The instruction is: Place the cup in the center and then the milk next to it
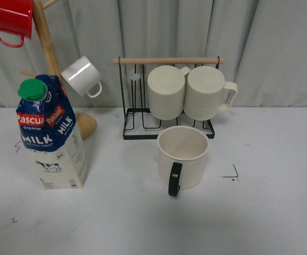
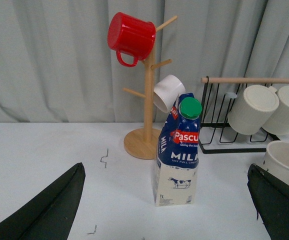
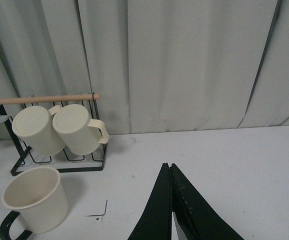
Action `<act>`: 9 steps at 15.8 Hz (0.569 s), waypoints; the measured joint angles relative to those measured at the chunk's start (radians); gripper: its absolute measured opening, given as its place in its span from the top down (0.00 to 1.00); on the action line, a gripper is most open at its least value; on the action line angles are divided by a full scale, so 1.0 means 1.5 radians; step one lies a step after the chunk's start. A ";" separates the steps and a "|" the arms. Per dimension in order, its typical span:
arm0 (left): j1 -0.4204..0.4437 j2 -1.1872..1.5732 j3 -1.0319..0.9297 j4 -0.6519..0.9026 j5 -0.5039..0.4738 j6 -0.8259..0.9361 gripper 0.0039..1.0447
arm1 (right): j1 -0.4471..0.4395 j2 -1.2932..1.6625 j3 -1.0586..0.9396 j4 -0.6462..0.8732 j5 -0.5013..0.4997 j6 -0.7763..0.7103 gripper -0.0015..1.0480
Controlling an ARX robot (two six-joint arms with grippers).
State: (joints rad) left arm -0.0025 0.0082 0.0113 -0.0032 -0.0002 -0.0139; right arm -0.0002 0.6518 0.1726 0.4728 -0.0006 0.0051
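The cup [image 1: 183, 154], a wide cream mug with a black handle turned toward me, stands upright on the white table near the middle, in front of the wire rack. The milk [image 1: 50, 135], a blue and cream Pascual carton with a green cap, stands upright at the left. Neither gripper shows in the front view. In the left wrist view my left gripper [image 2: 165, 166] is open and empty, its jaws wide apart on either side of the milk [image 2: 178, 155] and short of it. In the right wrist view my right gripper [image 3: 167, 166] is shut and empty, to the right of the cup [image 3: 37, 200].
A wooden mug tree [image 1: 47, 48] behind the milk holds a red mug [image 1: 9, 20] and a small white mug [image 1: 82, 76]. A black wire rack [image 1: 167, 130] behind the cup holds two ribbed cream mugs [image 1: 167, 91]. A grey curtain hangs at the back.
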 joint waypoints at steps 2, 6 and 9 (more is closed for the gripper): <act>0.000 0.000 0.000 0.000 0.000 0.000 0.06 | 0.000 -0.045 -0.030 -0.012 0.000 0.000 0.98; 0.000 0.000 0.000 0.000 0.000 0.000 0.06 | 0.000 -0.122 -0.067 -0.051 0.000 0.000 0.98; 0.000 0.000 0.000 0.000 0.000 0.000 0.06 | 0.000 -0.174 -0.083 -0.087 0.000 0.000 0.98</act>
State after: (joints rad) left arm -0.0025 0.0082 0.0113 -0.0036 -0.0002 -0.0139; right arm -0.0002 0.3901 0.0479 0.3416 -0.0002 0.0055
